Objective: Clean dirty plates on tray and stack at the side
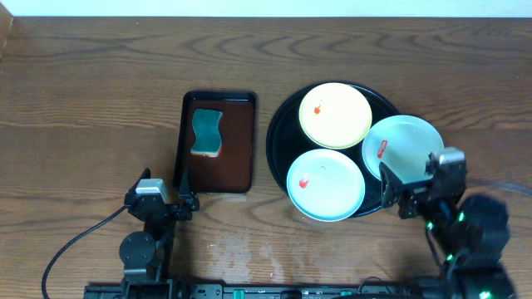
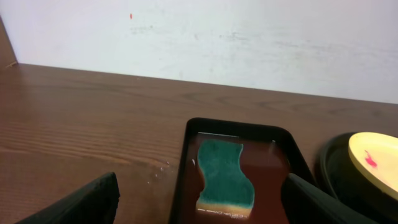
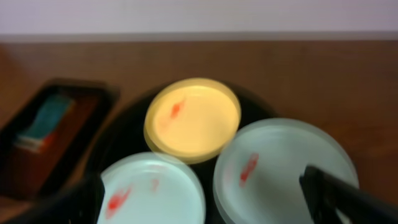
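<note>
The brown wood-grain bench [image 1: 83, 100] carries everything. On its right half lies the round black tray [image 1: 278, 137], holding all three plates, none of them stacked. The pale yellow plate [image 1: 335, 115] is farthest back, one mint-white plate [image 1: 326, 184] sits at the near rim, and the other mint-white plate [image 1: 403, 145] lies at the right, reaching past the rim. Each shows a small red smear. Left of the round tray is a rectangular dark-brown tray [image 1: 237, 149] with a teal sponge [image 1: 206, 133] in it. The right tool [image 1: 411, 184] hangs over the right plate's near edge with its fingers spread wide. The left tool [image 1: 160, 198] is near the brown tray's corner, also spread and empty.
</note>
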Available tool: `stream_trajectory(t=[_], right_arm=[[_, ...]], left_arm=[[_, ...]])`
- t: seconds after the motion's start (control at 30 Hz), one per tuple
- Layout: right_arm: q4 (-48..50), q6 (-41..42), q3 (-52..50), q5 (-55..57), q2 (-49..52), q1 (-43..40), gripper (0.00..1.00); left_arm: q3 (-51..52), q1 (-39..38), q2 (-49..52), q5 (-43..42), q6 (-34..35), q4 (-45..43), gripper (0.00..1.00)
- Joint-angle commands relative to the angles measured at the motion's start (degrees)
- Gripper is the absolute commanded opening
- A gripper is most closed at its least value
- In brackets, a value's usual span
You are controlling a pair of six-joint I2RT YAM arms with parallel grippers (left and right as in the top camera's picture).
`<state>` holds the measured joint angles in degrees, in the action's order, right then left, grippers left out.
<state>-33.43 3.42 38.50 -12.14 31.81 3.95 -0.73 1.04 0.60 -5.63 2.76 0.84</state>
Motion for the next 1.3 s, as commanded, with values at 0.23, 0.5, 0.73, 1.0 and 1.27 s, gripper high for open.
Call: stream_trajectory(t=[0.23, 0.5, 0.73, 1.0, 1.27], right_arm=[[-26.47, -1.77, 34.16, -5.22, 28.76, 0.50, 0.99], [-27.69, -0.42, 37.81, -5.62, 35.39, 0.50, 0.71], [-35.04, 0.81, 50.51, -4.35, 48.65, 0.50, 0.69], [-34.82, 0.17, 57.88, -3.32, 62.47, 0.50, 0.72], [-33.53, -0.39, 56.46, 1.55, 68.94, 0.50, 0.75]], left_arm=[[-6.99, 0.17, 3.04, -4.48, 17.29, 5.64, 0.84], [-34.23, 0.17, 29.05, -12.81, 13.22, 23.41, 0.84], [-77.57, 0.17, 64.72, -15.37, 7.69, 62.69, 0.84], [-97.42, 0.17, 85.37, -15.39, 7.56, 66.58, 0.84], [-96.50, 0.11, 91.14, -11.28, 7.58, 66.20, 0.72]])
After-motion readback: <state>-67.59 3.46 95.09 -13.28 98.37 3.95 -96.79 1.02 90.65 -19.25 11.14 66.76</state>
